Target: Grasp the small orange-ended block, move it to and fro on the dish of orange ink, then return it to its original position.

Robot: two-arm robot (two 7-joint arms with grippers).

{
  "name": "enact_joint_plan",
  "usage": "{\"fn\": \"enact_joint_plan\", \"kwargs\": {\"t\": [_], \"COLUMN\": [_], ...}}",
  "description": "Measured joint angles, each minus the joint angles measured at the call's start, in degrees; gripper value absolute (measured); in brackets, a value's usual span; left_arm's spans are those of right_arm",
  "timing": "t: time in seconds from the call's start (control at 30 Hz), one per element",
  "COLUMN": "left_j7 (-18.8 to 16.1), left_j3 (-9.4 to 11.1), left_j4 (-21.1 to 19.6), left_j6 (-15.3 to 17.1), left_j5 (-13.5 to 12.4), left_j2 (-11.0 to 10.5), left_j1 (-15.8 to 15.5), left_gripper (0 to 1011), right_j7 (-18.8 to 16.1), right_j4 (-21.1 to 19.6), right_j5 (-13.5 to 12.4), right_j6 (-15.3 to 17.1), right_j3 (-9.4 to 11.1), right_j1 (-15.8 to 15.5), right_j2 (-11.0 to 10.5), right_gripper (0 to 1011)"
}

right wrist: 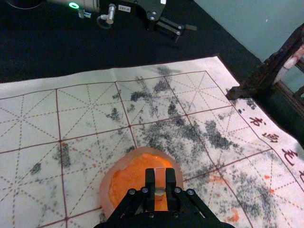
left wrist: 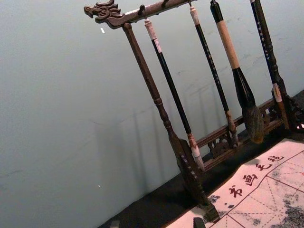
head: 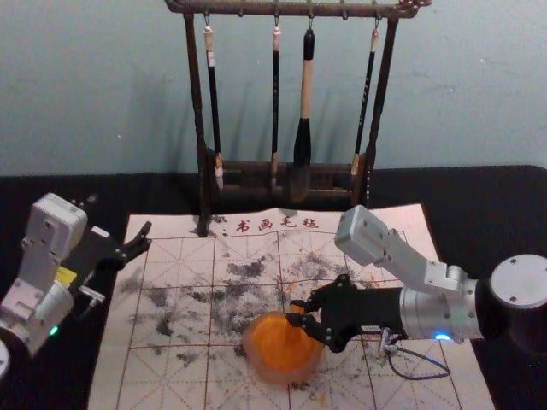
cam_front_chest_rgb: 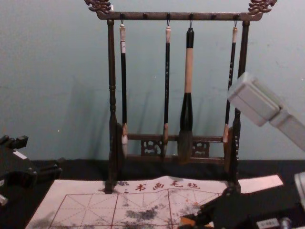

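The right claw [head: 297, 315], reaching in from the right of the head view, is clamped on the small block [right wrist: 160, 177] above the dish [right wrist: 106, 186] of orange ink [right wrist: 133, 178]. The block stands between the two fingertips at the lower middle of the right wrist view; whether it touches the ink cannot be told. The dish sits on the marked sheet [head: 410, 384], low and central in the head view, among dark smudges and a few orange flecks. The left claw [head: 149, 236] is parked at the left of the head view, near the sheet's upper left corner, its fingers apart with nothing between them. At the top of the frame, four brushes [head: 305, 94] hang from a dark wooden rack [head: 248, 8] on the black worktop [head: 504, 205].
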State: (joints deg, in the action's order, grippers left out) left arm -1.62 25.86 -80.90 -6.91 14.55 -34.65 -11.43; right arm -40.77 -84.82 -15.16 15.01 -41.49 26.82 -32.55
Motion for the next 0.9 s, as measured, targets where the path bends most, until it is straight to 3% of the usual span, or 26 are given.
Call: {"fn": "enact_joint_plan", "kwargs": {"t": [0.43,0.9], "left_j7": [0.0,0.0], "left_j3": [0.0,0.0], "left_j4": [0.0,0.0], "left_j6": [0.0,0.0], "left_j5": [0.0,0.0], "left_j2": [0.0,0.0], "left_j1": [0.0,0.0], "left_gripper": [1001,1001], "right_j7": [-0.77,-1.72], "right_j4": [-4.65,-4.06], "right_j5": [-1.26,-1.4], "right_j6": [0.64,-0.15], "right_j3": [0.78,-0.6], "right_j1": [-2.72,-2.03], "right_j2": [-3.42,-2.46], "right_gripper": [92,92]}}
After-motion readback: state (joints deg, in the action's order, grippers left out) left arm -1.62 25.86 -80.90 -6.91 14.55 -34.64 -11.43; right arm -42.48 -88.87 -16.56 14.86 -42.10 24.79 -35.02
